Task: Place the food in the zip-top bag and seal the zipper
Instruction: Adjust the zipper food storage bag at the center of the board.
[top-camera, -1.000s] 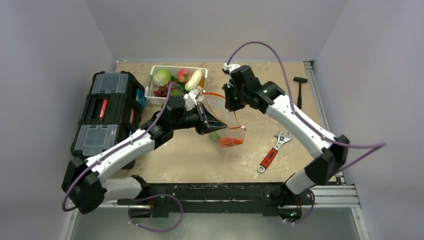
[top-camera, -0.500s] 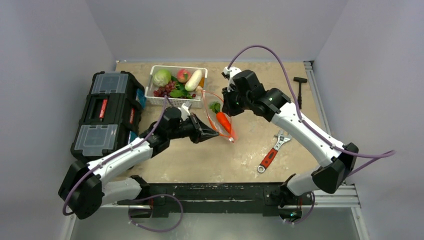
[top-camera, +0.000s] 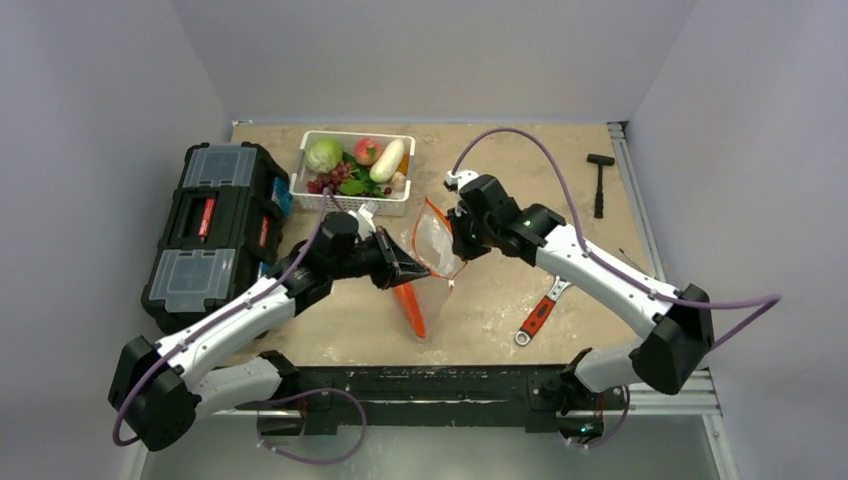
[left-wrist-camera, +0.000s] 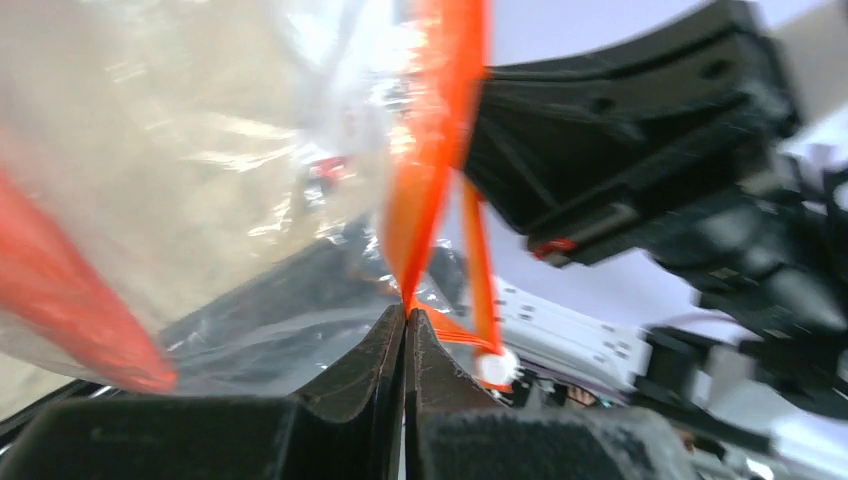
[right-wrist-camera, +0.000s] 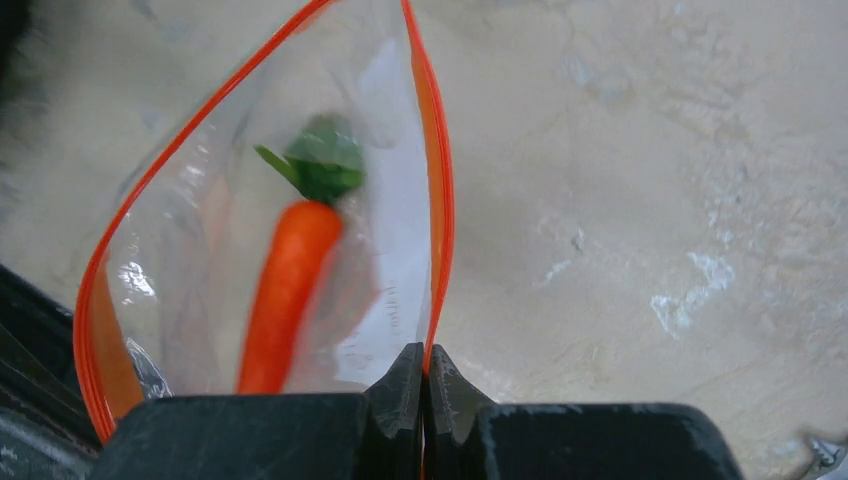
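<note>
Above the surface (top-camera: 520, 165), left hand (left-wrist-camera: 407, 315) and right hand (right-wrist-camera: 425, 355) clamp the bag's (top-camera: 437, 245) zipper (right-wrist-camera: 437, 180); slipping plastic could spill the carrot (right-wrist-camera: 285, 290).

bag (top-camera: 437, 245) centre, basket (top-camera: 352, 204) behind, toolbox (top-camera: 210, 225) left, wrench (top-camera: 540, 311) right

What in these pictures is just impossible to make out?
Right wrist view: the tip of the carrot hides behind the right gripper.
Left wrist view: blurred; an orange smear, cut by the left edge, may be that carrot.
Top view: food low in the white basket is covered by other food; the black T-shaped tool is too small to name.
</note>
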